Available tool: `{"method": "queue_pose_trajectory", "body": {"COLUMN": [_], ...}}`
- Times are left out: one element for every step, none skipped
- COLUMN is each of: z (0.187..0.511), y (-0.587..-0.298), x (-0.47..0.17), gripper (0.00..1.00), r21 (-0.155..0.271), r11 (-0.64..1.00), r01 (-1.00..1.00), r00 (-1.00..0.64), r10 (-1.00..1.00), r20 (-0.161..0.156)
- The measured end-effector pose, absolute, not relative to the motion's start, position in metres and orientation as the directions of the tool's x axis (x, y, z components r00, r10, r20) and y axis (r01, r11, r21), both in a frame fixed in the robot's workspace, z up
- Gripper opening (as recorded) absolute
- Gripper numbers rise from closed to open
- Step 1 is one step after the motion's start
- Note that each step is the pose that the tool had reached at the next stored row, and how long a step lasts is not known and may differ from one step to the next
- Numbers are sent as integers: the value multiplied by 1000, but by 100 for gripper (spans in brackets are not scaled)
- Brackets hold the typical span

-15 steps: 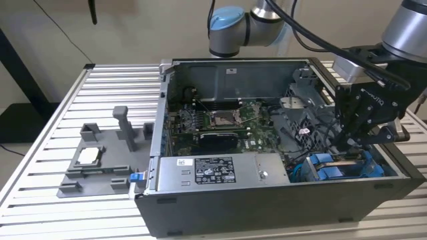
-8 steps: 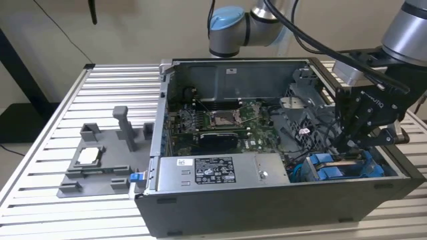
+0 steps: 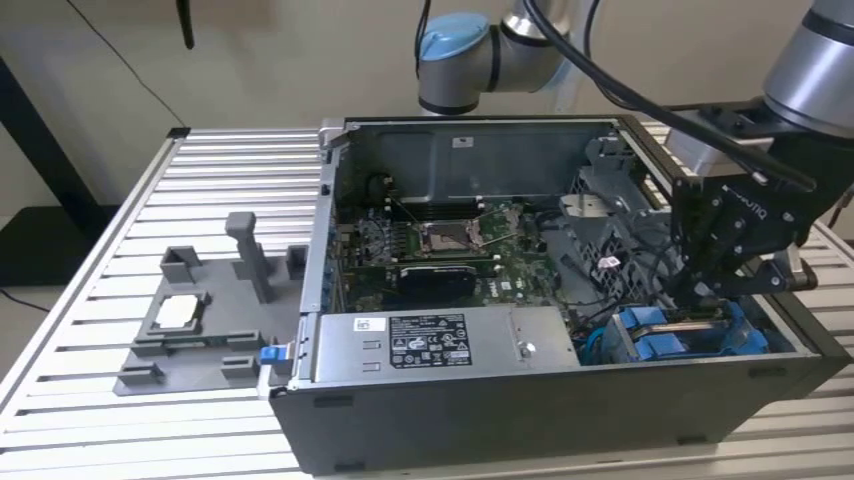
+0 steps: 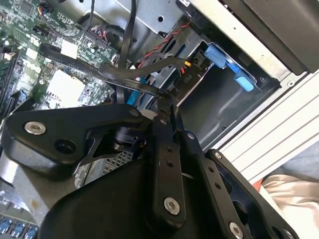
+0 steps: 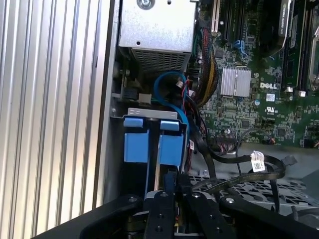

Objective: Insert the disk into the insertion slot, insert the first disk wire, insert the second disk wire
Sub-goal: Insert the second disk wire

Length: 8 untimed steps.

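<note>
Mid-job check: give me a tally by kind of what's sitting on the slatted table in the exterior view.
Open computer case: 1
Grey plastic tray: 1
Silver chip, lying on the tray: 1
Total: 3

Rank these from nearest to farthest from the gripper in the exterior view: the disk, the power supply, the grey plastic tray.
1. The disk, right at the gripper, in the case's corner.
2. The power supply, toward the exterior view's left, inside the case.
3. The grey plastic tray, outside the case on the table.
</note>
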<state>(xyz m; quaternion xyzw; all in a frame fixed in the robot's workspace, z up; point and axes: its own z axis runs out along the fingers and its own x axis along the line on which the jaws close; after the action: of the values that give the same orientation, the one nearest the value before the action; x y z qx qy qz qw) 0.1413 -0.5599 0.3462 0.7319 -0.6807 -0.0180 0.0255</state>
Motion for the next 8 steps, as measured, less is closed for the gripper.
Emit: {"method": "queue_pose_trajectory", "body": {"z": [346, 346, 345, 345, 345, 345, 344, 344], "y": [-560, -560, -560, -560, -560, -560, -560, -560], "x": [141, 142, 142, 142, 142, 142, 143, 143], "gripper": [16, 16, 16, 16, 16, 16, 16, 16], "r21": [62, 62, 62, 62, 62, 62, 62, 62], "r11": [-70, -68, -65, -62, -59, -57, -54, -51], "r01": [-996, -996, -996, -996, -996, -996, -997, -997], "r00": [70, 68, 66, 63, 60, 57, 54, 51], "r10": [-997, -998, -998, -998, -998, -998, -998, -999], "r20": [8, 8, 8, 9, 9, 9, 8, 8]}}
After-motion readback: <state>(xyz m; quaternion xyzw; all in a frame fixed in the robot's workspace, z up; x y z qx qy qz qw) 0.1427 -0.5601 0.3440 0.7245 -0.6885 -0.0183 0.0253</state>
